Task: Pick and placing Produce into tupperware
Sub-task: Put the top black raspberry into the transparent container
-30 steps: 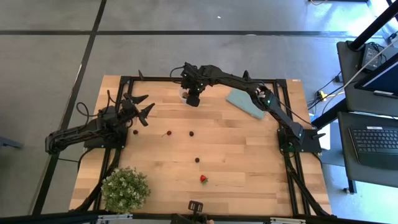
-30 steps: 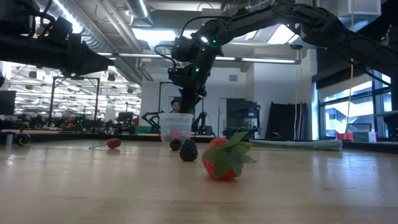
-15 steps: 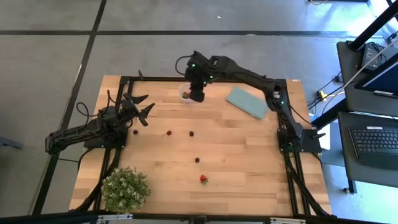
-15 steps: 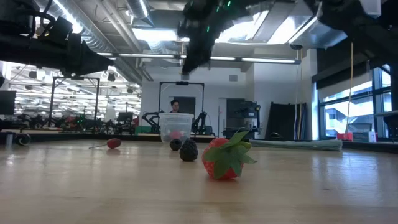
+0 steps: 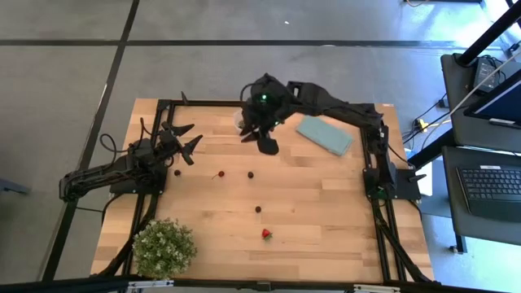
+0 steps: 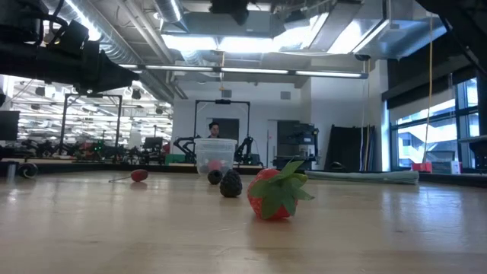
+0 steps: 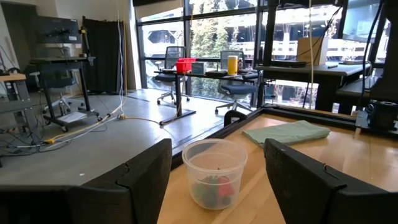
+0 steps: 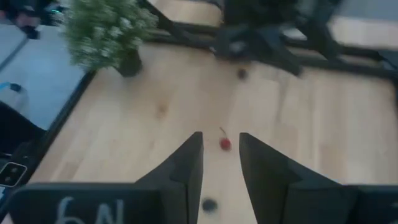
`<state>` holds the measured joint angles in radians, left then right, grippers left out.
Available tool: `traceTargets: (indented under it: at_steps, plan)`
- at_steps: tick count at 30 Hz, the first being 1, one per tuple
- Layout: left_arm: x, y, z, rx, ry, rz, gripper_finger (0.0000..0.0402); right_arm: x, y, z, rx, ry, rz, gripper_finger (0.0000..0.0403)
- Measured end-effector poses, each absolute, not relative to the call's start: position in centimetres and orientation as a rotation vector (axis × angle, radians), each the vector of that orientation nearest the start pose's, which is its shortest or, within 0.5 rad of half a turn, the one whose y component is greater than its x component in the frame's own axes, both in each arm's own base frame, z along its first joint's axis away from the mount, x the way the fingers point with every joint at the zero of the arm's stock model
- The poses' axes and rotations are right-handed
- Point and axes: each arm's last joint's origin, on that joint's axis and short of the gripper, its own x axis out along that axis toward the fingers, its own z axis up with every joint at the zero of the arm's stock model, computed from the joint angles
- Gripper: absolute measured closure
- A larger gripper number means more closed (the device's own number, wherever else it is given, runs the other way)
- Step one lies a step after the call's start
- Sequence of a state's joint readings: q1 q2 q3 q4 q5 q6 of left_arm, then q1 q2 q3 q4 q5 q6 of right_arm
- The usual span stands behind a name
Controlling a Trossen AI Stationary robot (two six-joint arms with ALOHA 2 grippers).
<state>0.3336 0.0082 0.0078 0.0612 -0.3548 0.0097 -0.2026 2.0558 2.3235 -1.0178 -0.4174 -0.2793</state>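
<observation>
The clear round cup point(image 7: 214, 171) stands on the table's far side and holds red and green pieces; it also shows in the low view point(image 6: 215, 156) and, partly hidden by my right arm, in the high view point(image 5: 242, 121). Loose produce lies on the wood: a strawberry point(image 5: 265, 233), a red cherry point(image 5: 220, 173) and three dark berries point(image 5: 251, 173), point(image 5: 258, 209), point(image 5: 177, 172). My right gripper point(image 5: 268, 146) hangs open and empty high above the table, just near-right of the cup. Its wrist view point(image 8: 221, 174) looks down on the cherry point(image 8: 224, 144). My left gripper point(image 5: 194, 137) is open and empty at the table's left, pointing toward the cup.
A potted leafy plant point(image 5: 164, 247) stands at the near left corner. A flat teal piece point(image 5: 324, 134) lies at the far right. Bare wood shows in the table's middle and right, between the scattered berries.
My right gripper has risen from just over the cup, going out of the top of the low view. It has gone a little toward the near edge and turned to look across the table's left half. The cup and the loose produce have stayed in place.
</observation>
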Motion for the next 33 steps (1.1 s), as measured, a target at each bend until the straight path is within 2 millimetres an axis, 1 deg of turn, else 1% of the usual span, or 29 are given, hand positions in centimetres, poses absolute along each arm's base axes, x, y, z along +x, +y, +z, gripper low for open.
traceTargets:
  at_steps: [1,3,6,10,11,13,18,21,26,29,33]
  plan:
    - [8.7,4.1,17.1,0.009,-0.059,0.688,0.0154,43.0,-7.2,39.2,-0.044,0.667,0.316,0.0296]
    - [8.7,4.1,17.1,0.008,-0.059,0.688,0.0154,44.0,-6.6,37.6,-0.039,0.66,0.327,0.0295]
    - [8.7,4.1,17.1,0.009,-0.059,0.688,0.0154,45.3,-6.1,34.3,0.008,0.666,0.323,0.0295]
    - [8.7,4.1,17.1,0.009,-0.059,0.688,0.0154,45.9,-6.2,30.1,0.097,0.626,0.282,0.0295]
    - [8.7,4.1,17.1,0.009,-0.058,0.688,0.0154,45.8,-6.2,29.1,0.113,0.618,0.275,0.0295]
    - [8.7,4.1,17.1,0.009,-0.058,0.688,0.0154,45.4,-6.1,27.7,0.119,0.551,0.265,0.0295]
    - [8.7,4.1,17.1,0.009,-0.058,0.688,0.0154,43.0,-5.7,23.7,0.084,0.463,0.261,0.0295]
    - [8.7,4.1,17.1,0.009,-0.058,0.688,0.0154,41.7,-4.6,20.9,0.042,0.427,0.284,0.0295]
    - [8.7,4.1,17.1,0.009,-0.059,0.689,0.0154,39.9,-3.0,16.1,0.03,0.444,0.297,0.0295]
    - [8.7,4.1,17.1,0.01,-0.058,0.69,0.0154,39.0,-2.5,14.9,0.013,0.445,0.264,0.0295]
    - [8.7,4.1,17.1,0.009,-0.059,0.69,0.0154,38.7,-2.4,14.5,0.019,0.444,0.262,0.0295]
